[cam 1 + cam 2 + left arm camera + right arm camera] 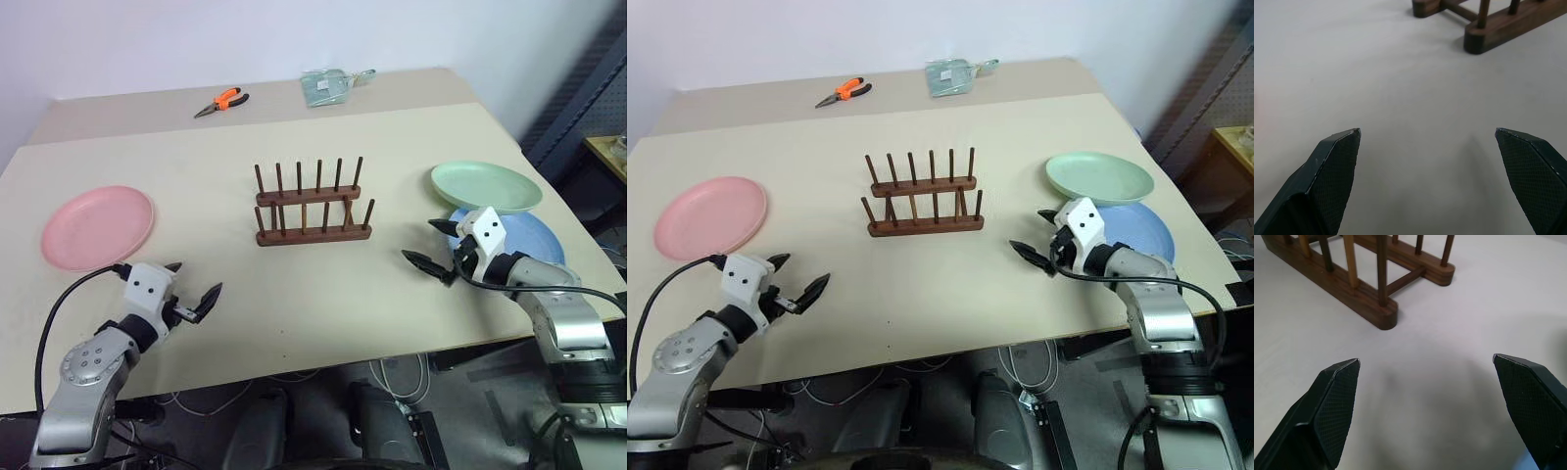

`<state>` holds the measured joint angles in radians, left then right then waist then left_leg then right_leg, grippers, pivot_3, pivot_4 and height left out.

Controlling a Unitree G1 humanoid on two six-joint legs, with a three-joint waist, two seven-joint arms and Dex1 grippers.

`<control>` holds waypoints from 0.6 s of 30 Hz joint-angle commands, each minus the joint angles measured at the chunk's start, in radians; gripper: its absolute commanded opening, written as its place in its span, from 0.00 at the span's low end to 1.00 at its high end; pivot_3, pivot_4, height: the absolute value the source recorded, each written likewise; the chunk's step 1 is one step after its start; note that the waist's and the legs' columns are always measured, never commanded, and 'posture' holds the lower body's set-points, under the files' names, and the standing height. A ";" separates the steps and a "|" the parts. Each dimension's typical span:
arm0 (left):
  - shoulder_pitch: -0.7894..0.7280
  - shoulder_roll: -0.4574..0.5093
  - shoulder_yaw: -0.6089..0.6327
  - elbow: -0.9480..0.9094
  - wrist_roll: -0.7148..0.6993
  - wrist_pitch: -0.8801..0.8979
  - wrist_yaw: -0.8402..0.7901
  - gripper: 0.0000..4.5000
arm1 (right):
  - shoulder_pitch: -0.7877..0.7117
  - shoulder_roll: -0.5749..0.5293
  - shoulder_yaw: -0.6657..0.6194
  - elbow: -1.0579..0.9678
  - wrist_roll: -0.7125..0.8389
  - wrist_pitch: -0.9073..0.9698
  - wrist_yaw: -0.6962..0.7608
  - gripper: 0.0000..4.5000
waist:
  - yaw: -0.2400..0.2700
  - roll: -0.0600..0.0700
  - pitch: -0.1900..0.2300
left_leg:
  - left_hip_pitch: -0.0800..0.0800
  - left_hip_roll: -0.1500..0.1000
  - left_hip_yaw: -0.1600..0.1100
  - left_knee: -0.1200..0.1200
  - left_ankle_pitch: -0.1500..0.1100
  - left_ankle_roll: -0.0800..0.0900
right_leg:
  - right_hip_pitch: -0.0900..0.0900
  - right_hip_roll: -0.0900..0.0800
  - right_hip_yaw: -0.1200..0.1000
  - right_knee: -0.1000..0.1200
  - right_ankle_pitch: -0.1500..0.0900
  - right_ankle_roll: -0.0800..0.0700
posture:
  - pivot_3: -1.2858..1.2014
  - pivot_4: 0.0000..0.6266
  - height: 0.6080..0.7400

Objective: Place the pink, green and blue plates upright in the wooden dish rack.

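Note:
The wooden dish rack [312,206] stands empty in the middle of the beige table [294,304]. The pink plate [98,227] lies flat at the left. At the right the green plate [486,186] lies flat, overlapping the far edge of the blue plate [534,235]. My left gripper [196,279] hovers open and empty near the front edge, just right of the pink plate. My right gripper [419,240] is open and empty too, left of the blue plate, pointing toward the rack [1366,303]. The left wrist view catches the rack's near end [1498,24] beyond open fingers.
Orange-handled pliers [223,100] and a pale green packet [328,86] lie at the table's far edge. A dark metal frame [588,78] stands beyond the right side. Bare tabletop stretches between the rack and both grippers.

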<state>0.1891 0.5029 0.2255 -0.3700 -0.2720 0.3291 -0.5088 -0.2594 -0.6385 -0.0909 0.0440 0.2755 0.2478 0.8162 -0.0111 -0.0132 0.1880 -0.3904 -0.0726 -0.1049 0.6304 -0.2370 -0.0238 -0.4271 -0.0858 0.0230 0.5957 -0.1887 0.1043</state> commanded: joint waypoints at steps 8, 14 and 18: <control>-0.087 0.006 -0.063 0.051 -0.010 -0.001 -0.051 1.00 | -0.064 0.038 0.016 -0.008 -0.017 0.003 -0.024 0.99 | 0.000 0.000 0.000 | 0.000 0.000 0.000 0.000 0.000 0.000 | 0.000 0.000 0.000 0.000 0.000 0.000 | 0.52 0.24 0.99; -0.377 0.045 -0.216 0.396 0.050 -0.097 -0.251 1.00 | -0.018 0.033 0.021 -0.096 -0.032 0.023 -0.068 0.99 | 0.006 0.000 0.000 | 0.000 -0.001 0.002 0.001 0.000 0.000 | 0.000 0.000 -0.001 0.000 0.001 0.001 | 0.52 0.24 0.99; -0.646 0.003 -0.324 0.756 0.118 -0.217 -0.382 1.00 | 0.037 0.028 -0.010 -0.177 -0.034 0.050 -0.120 0.99 | 0.008 0.000 0.000 | 0.000 -0.001 0.002 0.001 0.000 0.000 | 0.000 0.000 -0.001 0.000 0.002 0.003 | 0.52 0.24 0.99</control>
<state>-0.4225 0.5162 -0.0668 0.3006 -0.1826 0.1625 -0.8463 -0.2274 -0.6063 -0.0679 -0.0679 0.2382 0.2948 0.7154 -0.0035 -0.0129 0.1876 -0.3907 -0.0742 -0.1025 0.6316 -0.2368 -0.0238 -0.4264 -0.0856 0.0216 0.5962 -0.1863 0.1077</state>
